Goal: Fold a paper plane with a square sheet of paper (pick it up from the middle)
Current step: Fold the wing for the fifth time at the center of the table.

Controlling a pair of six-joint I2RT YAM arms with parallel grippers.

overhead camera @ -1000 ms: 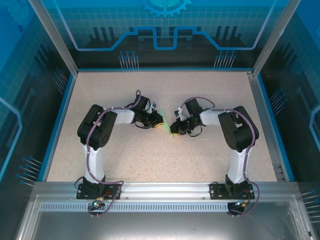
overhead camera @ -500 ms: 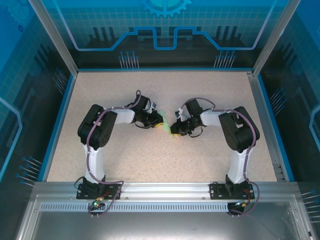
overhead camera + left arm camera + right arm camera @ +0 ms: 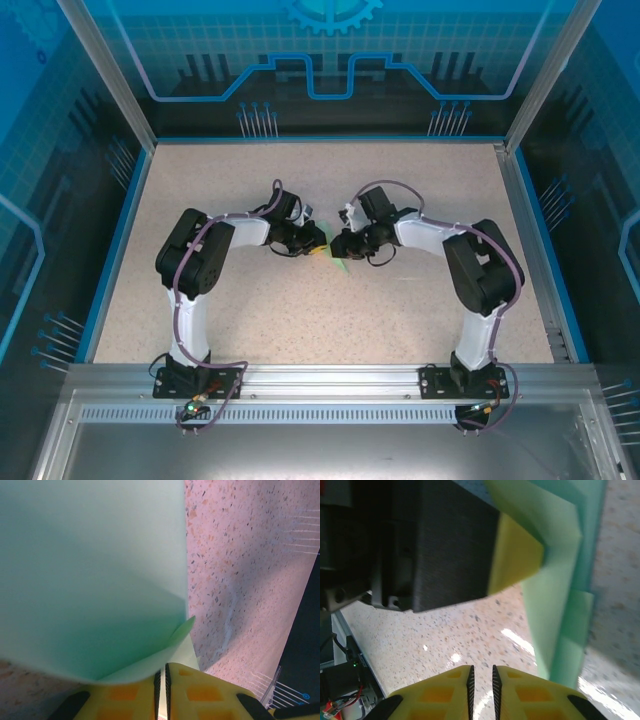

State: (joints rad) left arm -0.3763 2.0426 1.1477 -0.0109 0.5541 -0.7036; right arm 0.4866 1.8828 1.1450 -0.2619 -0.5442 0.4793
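Pressed almost flush, with only a hairline slit between the yellow fingers (image 3: pixel 125 697) of the left gripper (image 3: pixel 160 672). Clamped there on the lower edge of the folded paper (image 3: pixel 90 580), pale mint green. Fans out from that pinch toward 11 o'clock in the left wrist view, covering the upper left. Bows in a curve along the bottom. Runs straight from 12 to 6 along the right-hand edge, with a small corner poking out toward 1 o'clock just above the pinch. Backed by the speckled table (image 3: pixel 240 570) at 3 o'clock.

Drawn close together as well on the right gripper (image 3: pixel 481 672): a narrow slit, nothing caught in it, bare table beyond. Sits apart from the paper, at 1 to 3 o'clock of those tips in the right wrist view. Stands there as a layered strip with its long axis from 12 to 6, ending low in a blunt stepped end toward 6 o'clock; no telling a pointed nose. Pinched near 12 o'clock by one yellow finger of the left gripper, with the black body behind it at 10 o'clock.

From above, set close beside each other near the table's middle: left gripper at 9 o'clock, right at 3, with a green sliver at 5 o'clock just below them. Too small there to give a heading.
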